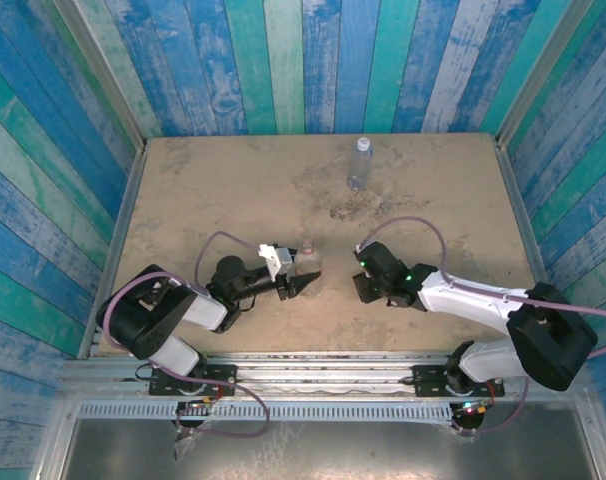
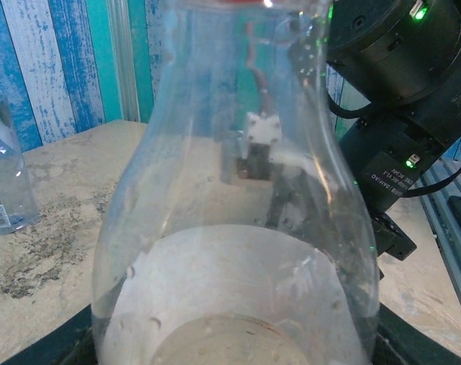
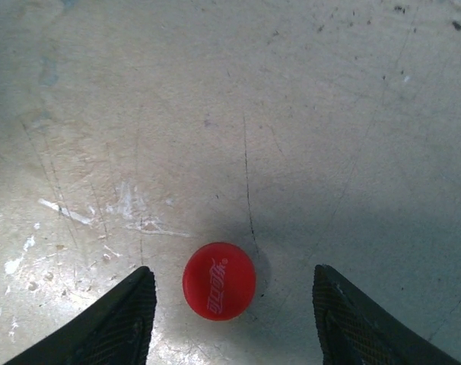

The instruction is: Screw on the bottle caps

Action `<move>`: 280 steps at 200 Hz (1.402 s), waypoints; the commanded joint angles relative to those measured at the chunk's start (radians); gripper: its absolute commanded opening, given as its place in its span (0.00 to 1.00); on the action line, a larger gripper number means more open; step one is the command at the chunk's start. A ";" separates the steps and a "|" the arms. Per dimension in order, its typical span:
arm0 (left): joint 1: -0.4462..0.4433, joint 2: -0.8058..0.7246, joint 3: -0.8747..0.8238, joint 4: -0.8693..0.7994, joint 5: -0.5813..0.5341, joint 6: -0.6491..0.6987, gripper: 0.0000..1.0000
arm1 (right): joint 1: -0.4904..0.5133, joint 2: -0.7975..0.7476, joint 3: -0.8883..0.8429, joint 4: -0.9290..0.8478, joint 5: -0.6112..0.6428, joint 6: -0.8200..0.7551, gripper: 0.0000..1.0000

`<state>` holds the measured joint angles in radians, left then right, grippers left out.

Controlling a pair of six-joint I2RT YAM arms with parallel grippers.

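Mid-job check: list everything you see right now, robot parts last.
Table: one, sandy beige, under everything.
Walls: blue-green planks, on three sides.
Red cap: one, bright red, lying flat on the table, right of centre.
Labelled bottle: one, clear with a pale band, upright near the centre.
Plain bottle: one, clear bluish, standing at the far middle.
Left fingers: black, shut on the labelled bottle.
Right fingers: black, open, straddling the red cap.
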<state>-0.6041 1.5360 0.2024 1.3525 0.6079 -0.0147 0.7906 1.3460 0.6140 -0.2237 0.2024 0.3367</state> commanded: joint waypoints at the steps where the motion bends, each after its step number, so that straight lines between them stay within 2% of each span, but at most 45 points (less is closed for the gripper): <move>1: -0.005 0.023 -0.008 0.009 -0.002 0.014 0.61 | -0.002 0.027 0.020 -0.039 0.010 0.024 0.54; 65: -0.005 0.027 -0.009 0.003 -0.012 0.011 0.61 | -0.002 0.106 0.040 0.002 -0.018 0.027 0.48; 166: -0.006 0.037 -0.002 -0.001 -0.007 0.013 0.62 | -0.002 0.129 0.050 0.010 -0.029 0.022 0.37; 280: -0.005 0.053 0.007 -0.003 0.006 0.013 0.62 | -0.003 0.087 0.077 -0.059 -0.041 -0.001 0.34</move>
<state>-0.6041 1.5536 0.2028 1.3746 0.6044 -0.0147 0.7906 1.4666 0.6666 -0.2359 0.1635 0.3470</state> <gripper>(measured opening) 0.623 0.345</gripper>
